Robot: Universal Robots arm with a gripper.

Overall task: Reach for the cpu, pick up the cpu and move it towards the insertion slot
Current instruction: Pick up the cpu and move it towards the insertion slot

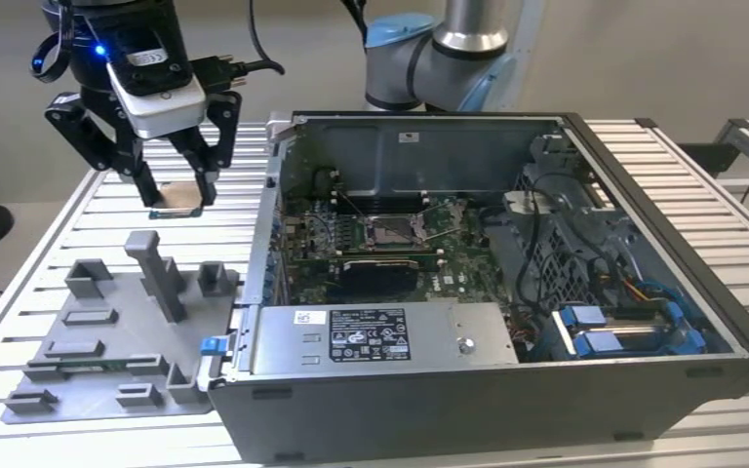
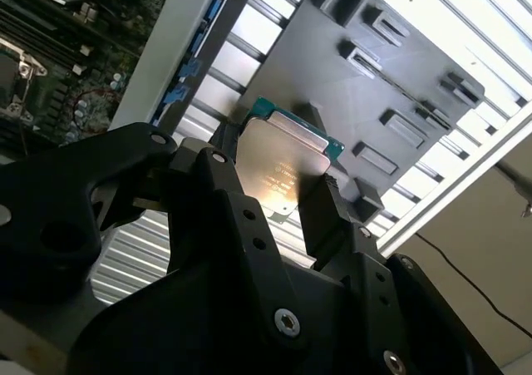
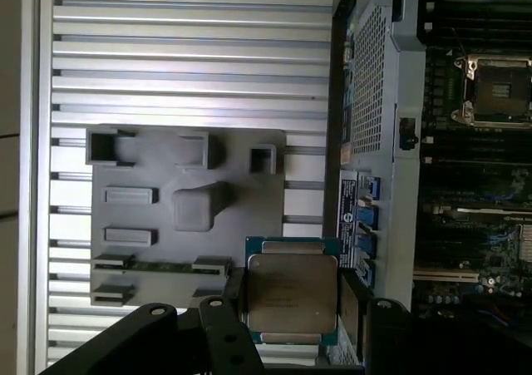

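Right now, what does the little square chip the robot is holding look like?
The small square chip with a pale silvery metal top has a green edge showing around it. It hangs above the slatted table, pinched on opposite sides by the black gripper, flat top facing both wrist cameras, outside the open computer case.

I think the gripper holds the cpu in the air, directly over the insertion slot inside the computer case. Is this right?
Not over the insertion slot. The gripper holds the cpu in the air outside the computer case, over the slatted table at the exterior view's left, as the exterior view shows.
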